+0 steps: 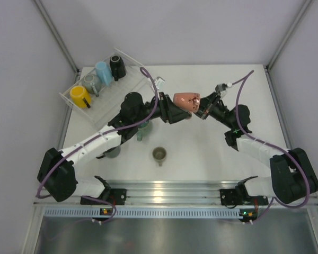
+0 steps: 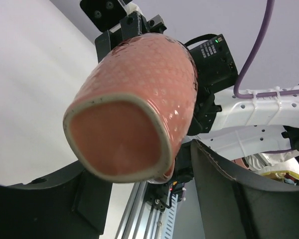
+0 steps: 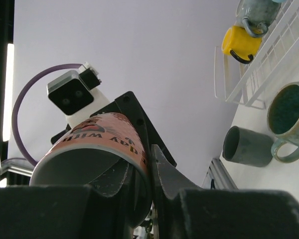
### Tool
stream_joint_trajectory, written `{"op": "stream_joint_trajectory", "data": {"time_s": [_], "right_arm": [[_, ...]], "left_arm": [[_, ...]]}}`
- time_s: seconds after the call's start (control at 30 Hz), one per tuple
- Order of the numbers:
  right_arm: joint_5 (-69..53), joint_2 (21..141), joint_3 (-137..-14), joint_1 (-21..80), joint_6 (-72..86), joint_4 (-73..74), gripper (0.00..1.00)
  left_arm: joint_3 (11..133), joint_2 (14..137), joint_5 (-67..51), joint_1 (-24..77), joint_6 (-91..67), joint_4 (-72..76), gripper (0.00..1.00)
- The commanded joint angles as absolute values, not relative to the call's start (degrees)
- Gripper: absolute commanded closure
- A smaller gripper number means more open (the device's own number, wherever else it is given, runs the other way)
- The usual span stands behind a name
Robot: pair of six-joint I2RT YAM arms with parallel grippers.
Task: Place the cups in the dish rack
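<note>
Salmon pink cup (image 1: pixel 188 100) lying sideways in mid-air above the counter (image 1: pixel 201 153); right gripper (image 1: pixel 203 108) pinches its rim wall, left gripper (image 1: pixel 174 110) meets its base (whether clamped, I cannot tell).

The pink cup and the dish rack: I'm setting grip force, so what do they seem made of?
Pink cup: probably glazed ceramic, soft sheen, dotted relief; the pale, speckled ring around its base looks unglazed. Dish rack: likely white coated metal wire, since the table shows through the gaps between its thin bars.
</note>
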State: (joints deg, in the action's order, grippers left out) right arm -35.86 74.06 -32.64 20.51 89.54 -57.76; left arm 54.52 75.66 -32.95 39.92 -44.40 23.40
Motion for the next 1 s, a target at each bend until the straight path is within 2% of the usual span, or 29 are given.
{"op": "stream_joint_trajectory", "data": {"time_s": [0.0,0.07,0.13,0.17,0.23,0.27,0.3,0.4,0.43,0.5,0.53,0.6,0.63,0.7,0.83,0.97], "right_arm": [[-33.75,74.97,-36.56,22.50,87.81,-64.87,1.00],[-33.75,75.93,-37.00,23.20,87.28,-64.78,1.00],[-33.75,76.55,-37.18,23.64,86.84,-65.12,1.00],[-33.92,77.07,-37.09,23.73,86.75,-65.30,1.00],[-34.19,77.69,-37.00,23.73,86.57,-66.00,1.00],[-34.45,78.04,-37.00,23.82,86.40,-66.01,1.00],[-34.89,78.22,-37.09,23.82,86.22,-66.09,1.00],[-35.33,78.66,-36.22,23.91,86.13,-66.62,0.93],[-35.51,78.75,-35.86,23.73,86.13,-66.97,0.86],[-35.95,78.75,-34.99,23.47,86.05,-67.76,0.78],[-36.12,78.58,-34.63,22.86,86.13,-67.94,0.68],[-37.00,78.14,-33.49,22.06,86.13,-68.29,0.57],[-37.26,77.35,-33.14,20.93,86.13,-68.03,0.44],[-38.14,76.38,-31.56,19.34,85.96,-66.81,0.36],[-39.99,72.17,-29.89,12.94,84.12,-61.45,0.15],[-41.22,67.16,-29.97,7.48,76.49,-49.77,0.07]], "left_arm": [[58.18,76.90,-34.27,40.17,-44.56,29.79,0.35],[58.80,77.61,-34.63,40.17,-45.43,30.41,0.39],[58.80,77.96,-34.98,40.17,-46.31,32.16,0.50],[58.89,77.96,-34.98,40.17,-46.93,32.34,0.64],[59.15,77.96,-34.54,40.17,-47.20,32.34,0.81],[59.32,77.87,-34.37,40.17,-47.28,32.34,0.96],[59.41,77.78,-34.10,40.17,-47.37,32.34,1.00],[58.89,76.99,-32.88,40.17,-47.02,32.34,1.00],[58.63,76.56,-32.26,40.17,-46.59,32.26,1.00],[58.27,75.94,-31.12,40.08,-44.13,30.77,1.00],[58.36,75.15,-30.50,40.08,-42.99,29.20,1.00],[58.36,74.27,-28.31,39.99,-38.86,25.06,1.00],[58.36,73.22,-27.34,39.99,-37.54,23.57,1.00],[58.71,72.16,-23.83,39.73,-33.32,18.48,1.00],[61.16,70.40,-19.26,38.94,-26.56,10.48,1.00],[66.70,71.80,-15.12,36.49,-17.08,1.33,1.00]]}}
